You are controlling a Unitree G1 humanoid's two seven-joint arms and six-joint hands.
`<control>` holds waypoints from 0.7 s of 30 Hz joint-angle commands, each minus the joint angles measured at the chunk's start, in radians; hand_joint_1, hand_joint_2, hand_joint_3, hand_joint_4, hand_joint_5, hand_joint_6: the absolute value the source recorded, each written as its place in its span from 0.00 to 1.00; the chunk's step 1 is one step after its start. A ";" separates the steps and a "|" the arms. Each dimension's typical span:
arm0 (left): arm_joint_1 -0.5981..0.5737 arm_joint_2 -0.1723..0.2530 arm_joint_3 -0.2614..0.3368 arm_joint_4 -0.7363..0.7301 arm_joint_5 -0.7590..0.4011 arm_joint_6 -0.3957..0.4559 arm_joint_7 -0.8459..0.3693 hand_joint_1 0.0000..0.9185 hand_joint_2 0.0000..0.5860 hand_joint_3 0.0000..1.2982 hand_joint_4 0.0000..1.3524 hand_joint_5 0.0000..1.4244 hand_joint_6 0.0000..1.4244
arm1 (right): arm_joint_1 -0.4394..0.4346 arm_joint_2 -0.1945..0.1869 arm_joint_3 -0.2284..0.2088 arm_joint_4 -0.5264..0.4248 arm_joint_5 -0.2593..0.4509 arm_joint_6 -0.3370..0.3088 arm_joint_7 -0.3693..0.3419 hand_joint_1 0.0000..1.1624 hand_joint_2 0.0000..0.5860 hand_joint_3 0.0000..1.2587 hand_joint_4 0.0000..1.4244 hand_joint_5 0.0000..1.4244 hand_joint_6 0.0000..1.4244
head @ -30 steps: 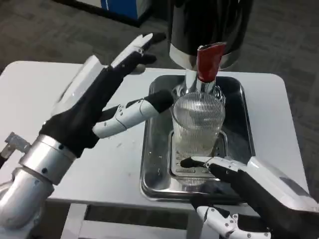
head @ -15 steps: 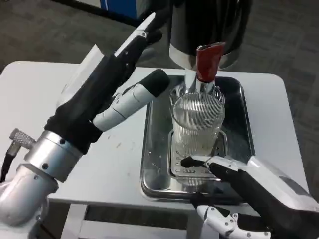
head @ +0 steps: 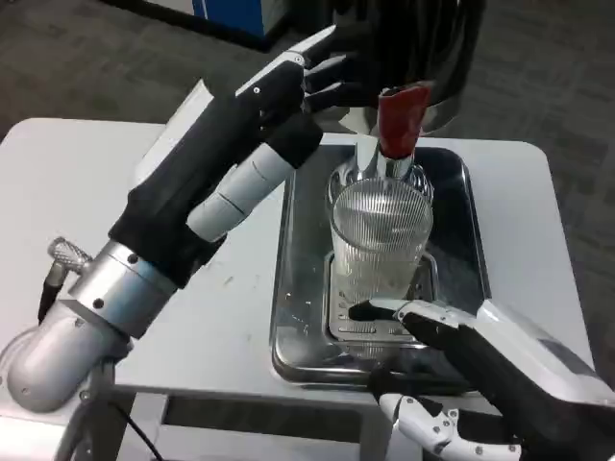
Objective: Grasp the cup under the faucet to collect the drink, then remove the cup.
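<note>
A clear ribbed cup (head: 380, 245) stands upright on the drip grate of a steel tray (head: 306, 317), right under the faucet with the red lever (head: 400, 121) of a black dispenser (head: 404, 48). My right hand (head: 485, 370) is raised open in front of the cup, not touching it. My left hand (head: 245, 144) is raised left of the dispenser, fingers stretched toward the dispenser body beside the lever, holding nothing. Whether there is liquid in the cup is hard to tell.
The white table (head: 67, 211) extends to the left of the tray; its front edge runs just below the tray. A blue object (head: 231, 14) stands on the dark floor behind the table.
My left hand has risen and moved forward and right, from beside the cup's rim up toward the dispenser near the red lever. Right hand and cup have stayed put.
</note>
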 commanded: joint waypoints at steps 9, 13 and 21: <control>-0.065 -0.015 0.017 0.107 -0.059 0.009 -0.039 0.09 0.10 0.15 0.17 0.18 0.15 | -0.006 0.007 0.007 0.010 0.003 0.008 -0.011 0.32 0.82 0.17 0.11 0.08 0.03; -0.099 -0.028 0.013 0.161 -0.065 0.004 -0.057 0.10 0.09 0.15 0.16 0.18 0.15 | -0.008 0.009 0.010 0.010 0.002 0.010 -0.011 0.32 0.82 0.17 0.11 0.08 0.03; -0.128 -0.050 0.000 0.195 -0.051 -0.005 -0.079 0.10 0.09 0.14 0.15 0.17 0.14 | -0.008 0.013 0.014 0.011 -0.001 0.011 -0.010 0.32 0.82 0.17 0.11 0.08 0.03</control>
